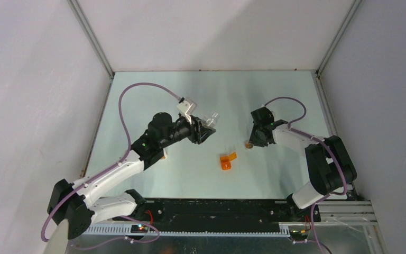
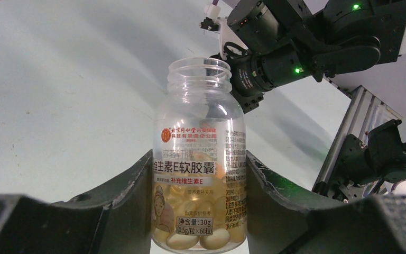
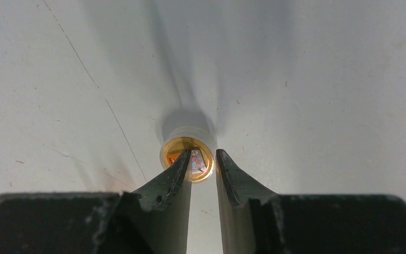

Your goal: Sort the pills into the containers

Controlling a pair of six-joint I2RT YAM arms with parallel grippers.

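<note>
My left gripper [image 1: 206,128] is shut on a clear, uncapped pill bottle [image 1: 211,119], holding it above the table's middle. In the left wrist view the bottle [image 2: 201,132] stands upright between the fingers of the left gripper [image 2: 200,159]. It has a printed label and several yellow softgel pills [image 2: 198,239] in its lower half. My right gripper [image 1: 255,141] hangs over the bottle's gold and clear cap lying on the table. In the right wrist view the right gripper [image 3: 203,153] has its fingers a narrow gap apart and empty, above the right side of the cap.
An orange cap-like piece [image 1: 227,161] lies on the table in front of both grippers. Another small orange item [image 1: 163,156] shows beside the left forearm. White walls enclose the table on three sides. A black rail [image 1: 222,209] runs along the near edge.
</note>
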